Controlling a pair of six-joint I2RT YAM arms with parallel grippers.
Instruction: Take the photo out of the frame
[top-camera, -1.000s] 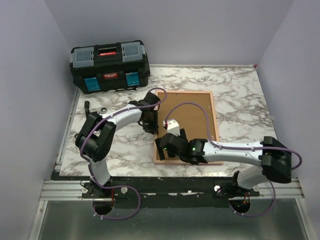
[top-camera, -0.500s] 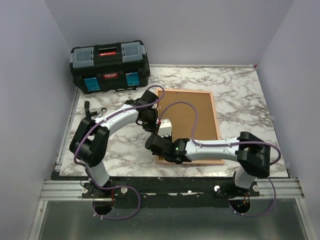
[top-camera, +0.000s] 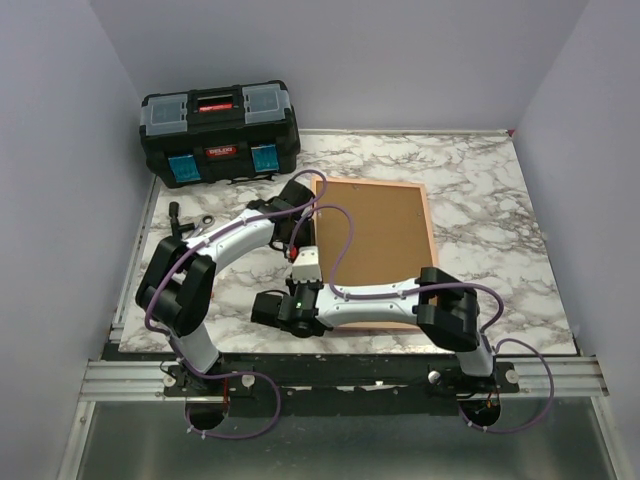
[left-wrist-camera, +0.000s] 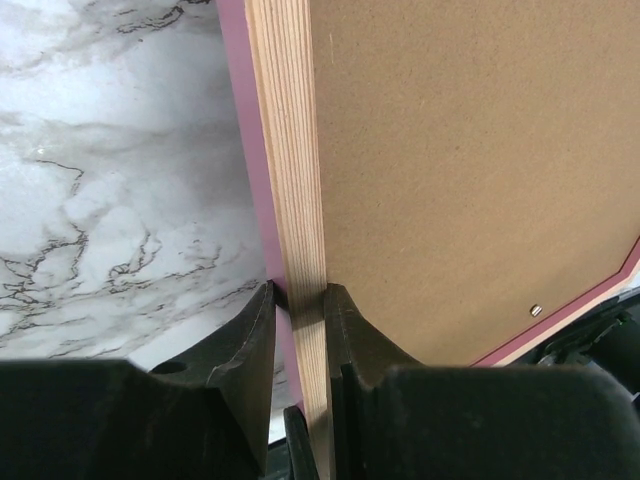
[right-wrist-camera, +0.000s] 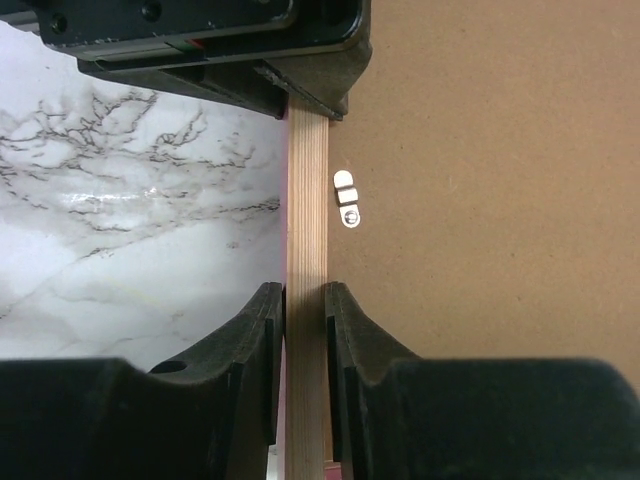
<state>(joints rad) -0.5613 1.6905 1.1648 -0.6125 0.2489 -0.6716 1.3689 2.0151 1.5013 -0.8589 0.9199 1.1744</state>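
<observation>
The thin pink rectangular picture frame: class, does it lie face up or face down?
Face down: the pink frame shows its brown fibreboard backing panel upward, with a small metal tab; no photo visible.

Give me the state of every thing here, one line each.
frame, face down on the table
backing board, seated in the frame
left gripper, shut on the frame's edge
right gripper, shut on the same edge
toolbox, lid closed
photo, hidden

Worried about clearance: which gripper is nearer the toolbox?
Left. The left gripper clamps the frame near the middle of its left side; the right gripper grips the same side farther away.
</observation>
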